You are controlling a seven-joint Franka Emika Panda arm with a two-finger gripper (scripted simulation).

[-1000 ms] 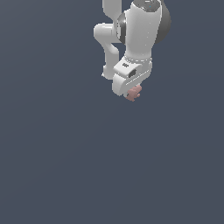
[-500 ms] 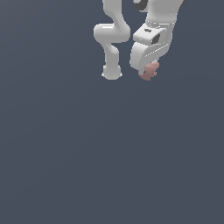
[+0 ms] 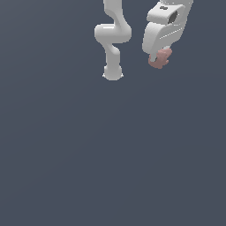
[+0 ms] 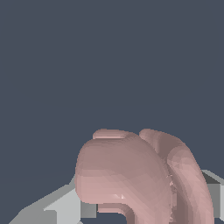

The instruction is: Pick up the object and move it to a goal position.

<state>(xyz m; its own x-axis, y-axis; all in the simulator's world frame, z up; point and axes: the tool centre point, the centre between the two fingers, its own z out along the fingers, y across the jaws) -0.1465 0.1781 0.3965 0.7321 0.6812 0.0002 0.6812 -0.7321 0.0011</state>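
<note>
Object [image 3: 160, 58], a dusty-pink knobbly lump, hangs pinched in the hand [image 3: 155, 58] high at the exterior view's upper right. It looks small, light and rigid; its rounded lobes could slip, so a grip across the thick middle seems safest.

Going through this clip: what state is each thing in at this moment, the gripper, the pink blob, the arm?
Gripper: shut on the pink blob, tilted, near the exterior view's top right.
Pink blob: held between the fingers, sticking out past the gripper's tip.
Arm: bent, base standing on the grey ground.
</note>
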